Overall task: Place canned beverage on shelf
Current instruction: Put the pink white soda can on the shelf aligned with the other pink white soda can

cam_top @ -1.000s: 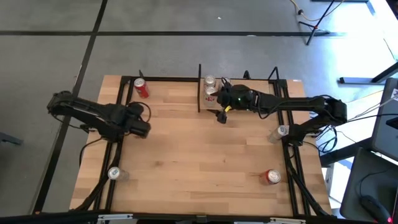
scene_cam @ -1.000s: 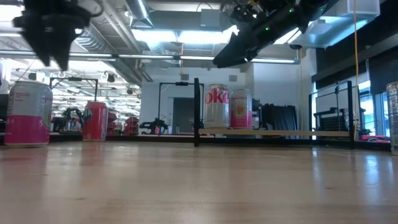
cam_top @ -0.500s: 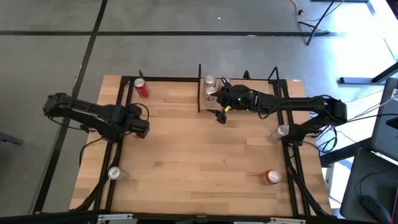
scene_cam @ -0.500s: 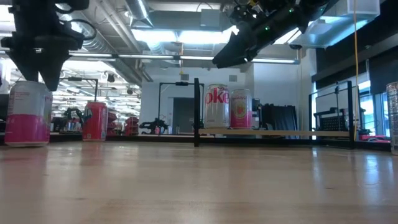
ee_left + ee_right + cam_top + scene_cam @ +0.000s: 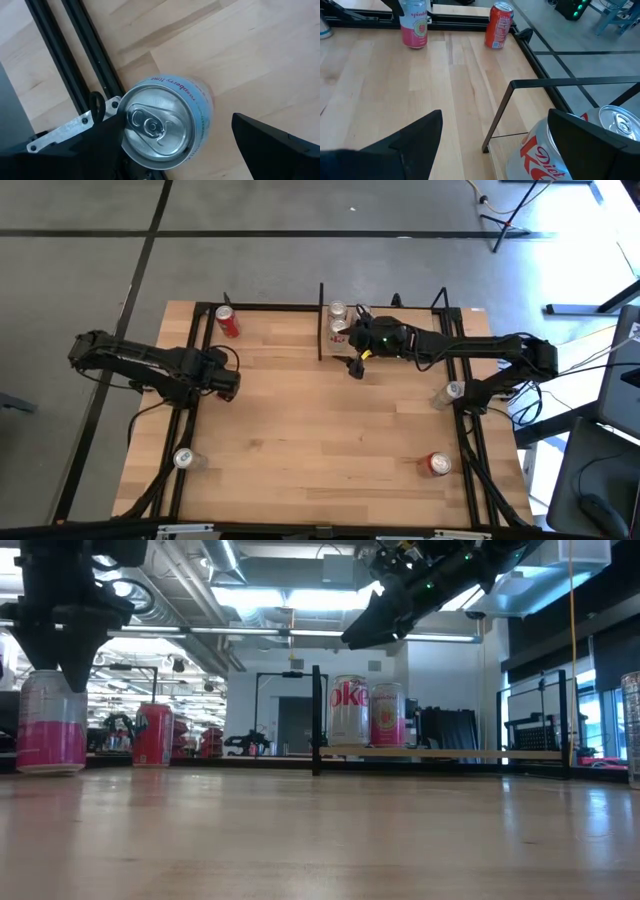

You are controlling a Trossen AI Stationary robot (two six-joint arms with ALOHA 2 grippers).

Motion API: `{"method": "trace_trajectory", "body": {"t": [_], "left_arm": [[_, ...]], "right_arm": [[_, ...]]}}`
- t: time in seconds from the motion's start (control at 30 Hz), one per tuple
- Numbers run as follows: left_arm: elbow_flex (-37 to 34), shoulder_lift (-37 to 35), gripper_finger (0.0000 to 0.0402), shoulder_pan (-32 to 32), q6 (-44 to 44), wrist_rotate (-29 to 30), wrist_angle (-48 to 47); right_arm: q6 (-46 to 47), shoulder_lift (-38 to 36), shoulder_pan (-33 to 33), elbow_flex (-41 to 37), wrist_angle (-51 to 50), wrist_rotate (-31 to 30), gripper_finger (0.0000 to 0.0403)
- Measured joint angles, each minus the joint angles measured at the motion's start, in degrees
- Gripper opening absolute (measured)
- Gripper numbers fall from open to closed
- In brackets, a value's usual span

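Left end effector poised straight above an upright pink can at the table's left edge

On the table, the shelf sits at the far edge with three cans already on it, two Diet Coke cans and a pink-labelled one. The right end effector hangs open just in front of the shelf, holding nothing. The left end effector is nearer the next candidate: its open fingers flank the raspberry lime can, which stands upright directly below (its long axis vertical, lid facing the wrist camera), not yet gripped. From that can the shelf lies well away, toward the table's far right.
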State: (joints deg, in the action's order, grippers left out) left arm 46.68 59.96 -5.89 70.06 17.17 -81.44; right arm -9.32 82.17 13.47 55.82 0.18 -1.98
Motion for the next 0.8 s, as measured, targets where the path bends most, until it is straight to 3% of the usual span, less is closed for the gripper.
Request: {"method": "trace_trajectory", "body": {"t": [0.3, 0.47, 0.63, 0.8], "left_arm": [[4.31, 0.07, 0.0351, -0.43, -1.18, 0.43, -0.16], [6.84, 0.06, 0.0351, -0.57, 0.54, 2.45, -6.14], [5.25, 0.02, 0.0351, -0.52, 1.55, 1.93, -6.74], [2.04, 0.02, 0.0351, -0.52, -0.44, -0.11, -1.19]], "right_arm": [[0.02, 0.23, 0.00, 0.01, -0.03, 0.01, 0.0346], [0.02, 1.15, 0.00, 0.01, -0.08, 0.01, 0.0346], [0.02, 1.38, 0.00, 0.01, -0.02, 0.02, 0.0346], [0.02, 1.38, 0.00, 0.01, 0.10, 0.02, 0.0346]]}}
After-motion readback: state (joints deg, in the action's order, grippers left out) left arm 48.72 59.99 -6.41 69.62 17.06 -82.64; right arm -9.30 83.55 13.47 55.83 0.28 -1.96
